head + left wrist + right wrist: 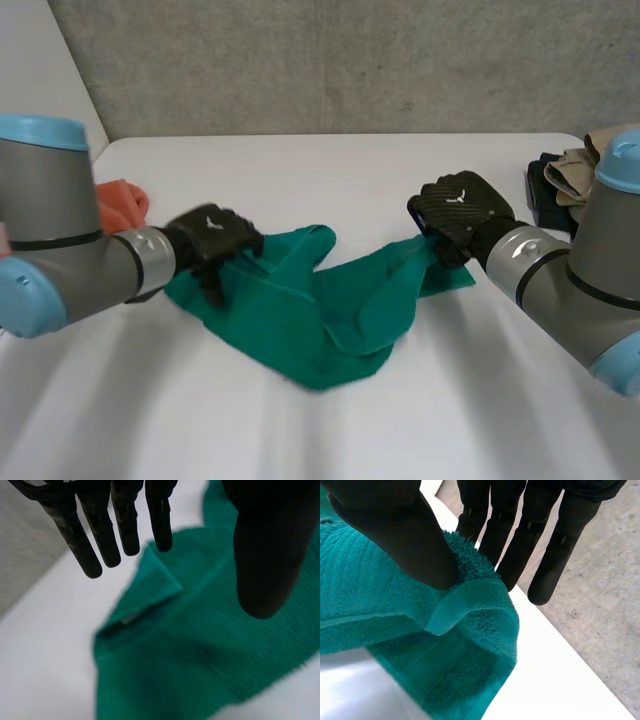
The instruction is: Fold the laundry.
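A green towel (330, 310) lies crumpled across the middle of the white table (330, 170). My left hand (212, 240) hovers over the towel's left end with its fingers (125, 525) straight and spread, holding nothing; the green towel (200, 645) lies loose below them. My right hand (458, 215) pinches the towel's right end and holds it lifted off the table. In the right wrist view the thumb (400, 535) presses a folded edge of the green towel (470, 615) against the fingers (520, 535).
An orange cloth (122, 205) lies at the table's left edge, behind my left arm. A pile of dark and beige clothes (565, 180) sits at the right edge. A grey wall stands behind the table.
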